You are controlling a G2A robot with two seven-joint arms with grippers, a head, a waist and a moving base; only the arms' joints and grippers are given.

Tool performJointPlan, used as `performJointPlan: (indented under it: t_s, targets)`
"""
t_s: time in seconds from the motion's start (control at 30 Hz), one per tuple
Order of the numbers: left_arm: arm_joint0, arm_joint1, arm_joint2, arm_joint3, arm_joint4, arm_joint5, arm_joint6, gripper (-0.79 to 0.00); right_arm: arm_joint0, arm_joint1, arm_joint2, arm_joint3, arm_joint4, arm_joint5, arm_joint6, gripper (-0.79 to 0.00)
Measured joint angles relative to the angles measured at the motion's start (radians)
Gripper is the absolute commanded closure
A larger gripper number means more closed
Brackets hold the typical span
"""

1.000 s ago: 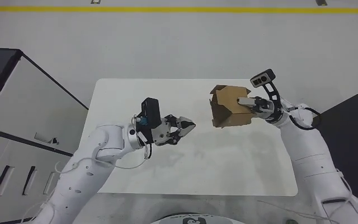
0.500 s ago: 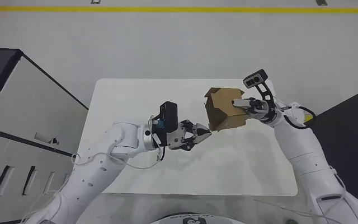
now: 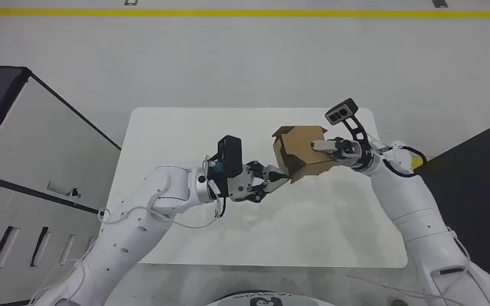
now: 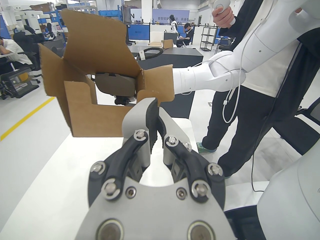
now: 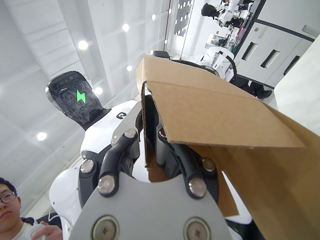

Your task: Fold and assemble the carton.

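A brown cardboard carton point(image 3: 300, 149), partly folded with its flaps standing open, hangs tilted above the right half of the white table point(image 3: 191, 138). My right gripper point(image 3: 318, 145) holds it from the right, shut on one wall panel; in the right wrist view the cardboard edge point(image 5: 146, 126) runs between the gripper's point(image 5: 150, 132) fingers. My left gripper point(image 3: 282, 180) sits at the carton's lower left corner. In the left wrist view its tips point(image 4: 156, 108) are shut, right in front of the carton's point(image 4: 100, 116) lower panel and a small side flap. Whether they touch is unclear.
A grey cabinet point(image 3: 38, 153) stands to the left of the table. The table's left and front areas hold nothing but the arms. A yellow floor line point(image 3: 245, 12) runs along the far side.
My left arm has swung right toward the carton. My right arm has carried the carton leftward to meet it.
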Motion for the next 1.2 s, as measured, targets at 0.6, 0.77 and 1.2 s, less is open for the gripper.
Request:
performJointPlan:
  t_s: [0.6,0.77,1.2]
  targets:
    - [0.009,0.0,-0.009,-0.001,-0.005,-0.017,-0.014,0.0,0.013,0.033,-0.047,-0.028,-0.032,0.029,0.0,0.0]
    - [0.008,0.0,-0.009,-0.001,-0.01,-0.021,-0.02,0.0,0.019,0.04,-0.062,-0.029,-0.02,0.024,0.0,0.0]
    - [-0.005,-0.004,0.0,0.01,-0.026,-0.025,-0.033,0.0,0.039,0.045,-0.121,-0.038,0.018,0.017,0.0,0.0]
